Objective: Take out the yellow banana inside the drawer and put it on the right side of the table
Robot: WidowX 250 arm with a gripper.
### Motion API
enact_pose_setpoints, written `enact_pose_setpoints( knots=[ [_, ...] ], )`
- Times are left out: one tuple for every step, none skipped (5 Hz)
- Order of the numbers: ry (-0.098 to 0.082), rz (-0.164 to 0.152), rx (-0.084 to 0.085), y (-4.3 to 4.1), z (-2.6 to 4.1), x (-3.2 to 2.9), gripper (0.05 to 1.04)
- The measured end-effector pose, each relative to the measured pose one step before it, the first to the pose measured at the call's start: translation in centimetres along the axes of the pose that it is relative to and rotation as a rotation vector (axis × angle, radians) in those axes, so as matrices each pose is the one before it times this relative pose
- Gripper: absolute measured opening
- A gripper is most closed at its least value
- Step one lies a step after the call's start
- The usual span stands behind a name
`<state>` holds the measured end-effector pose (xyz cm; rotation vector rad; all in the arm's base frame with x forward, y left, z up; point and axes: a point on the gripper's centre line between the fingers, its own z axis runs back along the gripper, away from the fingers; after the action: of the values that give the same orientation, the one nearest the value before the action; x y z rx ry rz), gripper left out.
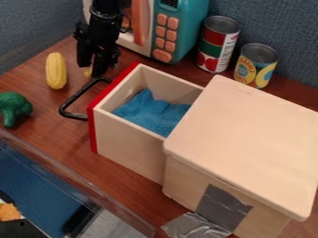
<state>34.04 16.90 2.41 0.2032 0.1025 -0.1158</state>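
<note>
Pincer (99, 67), apart or together impossible to tell, near the open drawer (129, 151) with blue cloth (152, 113) inside.

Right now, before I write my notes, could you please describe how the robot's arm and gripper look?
The arm is black, with a narrow, blocky shape. A thin dark loop, possibly a cable, bends out beside it. The gripper is also black, with an angular, jagged outline.

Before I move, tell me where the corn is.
The corn is at the camera view's upper left, on the table between the broccoli and the gripper.
</note>
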Motion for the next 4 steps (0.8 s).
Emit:
enact_pose_setpoints(
  knots=[
    [-0.0006, -0.0022, 0.0111, -0.019, 0.47, -0.725, 0.971],
    [-0.0284, -0.0009, 0.045, 0.287, 2.853, -0.846, 1.002],
    [-0.0397, 0.0104, 0.0422, 0.326, 3.902, -1.225, 1.001],
    [-0.0037, 0.0158, 0.0006, 0.234, 1.638, -1.005, 1.001]
  ],
)
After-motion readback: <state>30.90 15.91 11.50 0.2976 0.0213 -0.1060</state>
